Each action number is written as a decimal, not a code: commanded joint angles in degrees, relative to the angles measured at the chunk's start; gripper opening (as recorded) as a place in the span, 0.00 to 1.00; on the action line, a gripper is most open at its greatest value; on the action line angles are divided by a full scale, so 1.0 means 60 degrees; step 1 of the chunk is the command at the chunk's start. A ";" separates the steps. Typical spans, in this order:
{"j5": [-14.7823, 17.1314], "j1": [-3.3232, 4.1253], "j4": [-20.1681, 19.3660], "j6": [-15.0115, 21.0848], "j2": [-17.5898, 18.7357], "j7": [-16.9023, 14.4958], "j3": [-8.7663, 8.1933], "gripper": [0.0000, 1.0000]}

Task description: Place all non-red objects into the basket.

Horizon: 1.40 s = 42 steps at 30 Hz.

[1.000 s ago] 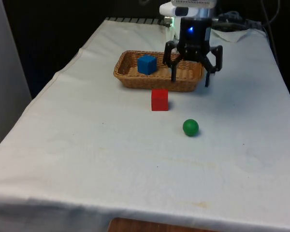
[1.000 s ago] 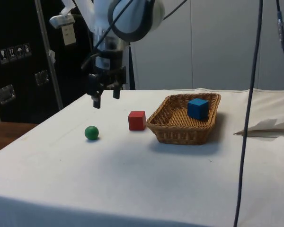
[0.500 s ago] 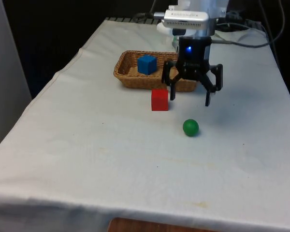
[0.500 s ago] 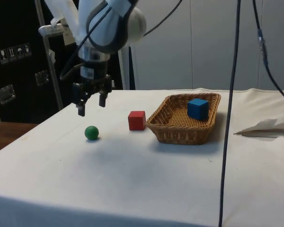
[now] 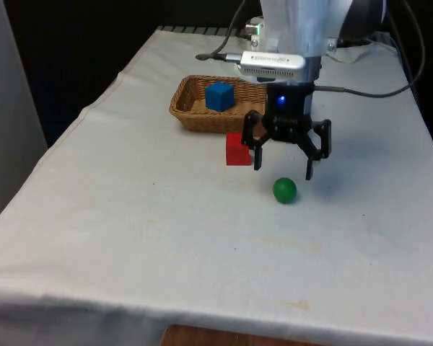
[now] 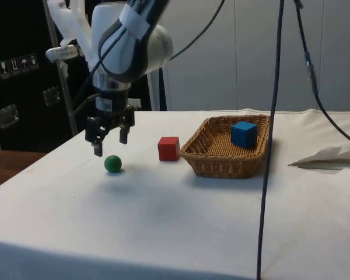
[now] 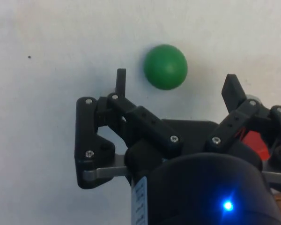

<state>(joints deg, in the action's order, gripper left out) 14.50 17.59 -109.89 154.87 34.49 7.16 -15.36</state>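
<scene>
While the gripper [image 5: 283, 171] hangs spread wide and empty in the front view, the green ball [image 5: 284, 190] sits on the cloth just below the gap between its fingers. Side view: ball [image 6: 112, 164] just beneath the fingertips, red cube [image 6: 168, 148] beyond, blue cube [image 6: 244, 133] in basket [image 6: 221, 165]. Wrist view: ball [image 7: 165, 66] just ahead of both fingers [image 7: 121, 80], untouched.

The front view looks down the table's length from its near end, facing twelve o'clock. The side view looks across from three o'clock, low. The wrist view looks straight down, close. All three share the green ball [image 5: 284, 190] [image 6: 112, 164] [image 7: 166, 66].
</scene>
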 commanded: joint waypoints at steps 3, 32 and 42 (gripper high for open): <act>0.0115 -0.0086 0.0048 0.0038 0.0115 -0.0095 0.0162 1.00; 0.0086 -0.0095 0.0735 0.0019 0.0974 -0.0019 0.0239 0.25; 0.0076 -0.0095 0.0745 0.0019 0.0984 -0.0019 0.0229 0.00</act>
<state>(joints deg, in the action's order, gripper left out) 14.55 17.53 -105.83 155.16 40.22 7.45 -14.55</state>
